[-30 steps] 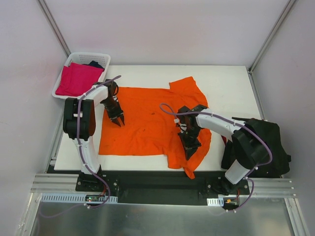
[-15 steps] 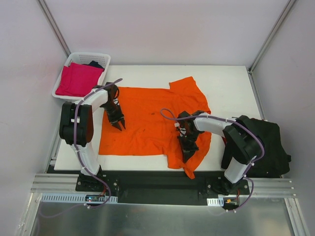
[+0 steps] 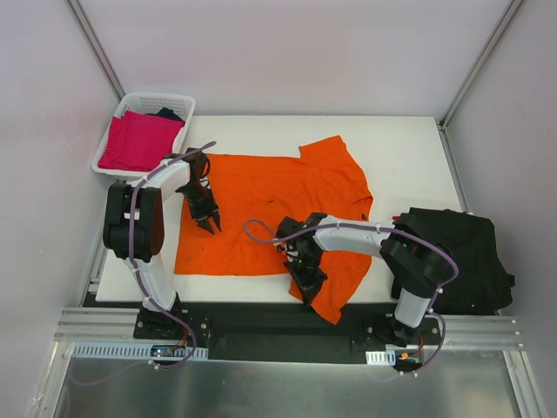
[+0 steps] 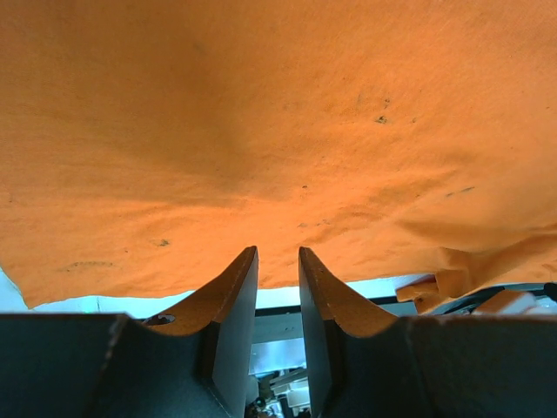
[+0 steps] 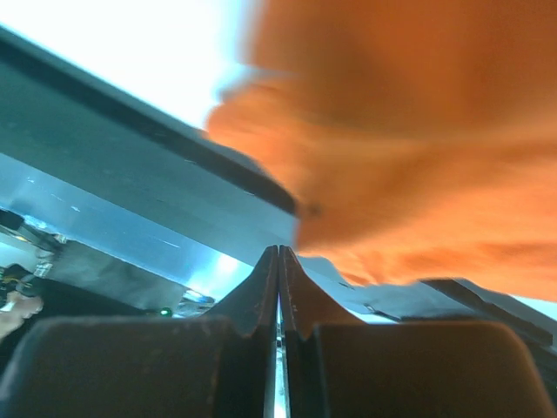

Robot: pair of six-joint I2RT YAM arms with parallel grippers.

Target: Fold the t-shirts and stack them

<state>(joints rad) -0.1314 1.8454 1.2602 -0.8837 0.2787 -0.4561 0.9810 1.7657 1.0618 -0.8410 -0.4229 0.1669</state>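
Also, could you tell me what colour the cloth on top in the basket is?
It is magenta-pink; the cloth shows best in the top external view.

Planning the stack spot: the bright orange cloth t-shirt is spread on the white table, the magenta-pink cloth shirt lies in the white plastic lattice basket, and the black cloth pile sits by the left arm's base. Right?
No: the black cloth pile sits by the right arm's base, as the top external view shows. The rest stands.
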